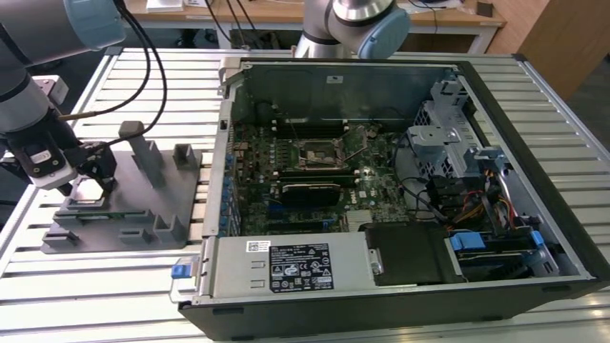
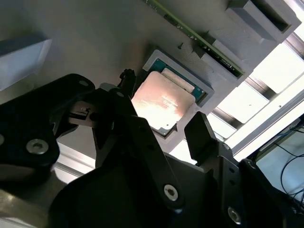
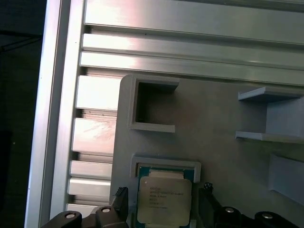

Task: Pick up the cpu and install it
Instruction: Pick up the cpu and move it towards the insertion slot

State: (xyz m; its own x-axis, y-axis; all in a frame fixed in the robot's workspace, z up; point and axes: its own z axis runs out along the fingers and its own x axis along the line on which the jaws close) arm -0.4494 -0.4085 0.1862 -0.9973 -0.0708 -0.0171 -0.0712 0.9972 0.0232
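The cpu (image 3: 164, 202) is a small, flat, square chip with a silvery-white metal top and faint print. It lies flat, top up, in a shallow raised-rim pocket (image 3: 166, 165) on the grey fixture (image 3: 213, 142). Its green edge shows along one side.

The cpu (image 3: 164, 202) sits in a recess of the fixture (image 3: 223, 156), between the fingers (image 3: 121, 202); the memory stick (image 2: 199, 35) lies just beyond them.

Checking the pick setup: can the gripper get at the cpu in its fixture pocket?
Probably yes: the gripper hangs open astride the cpu, and nothing covers the chip in the grey fixture pocket.
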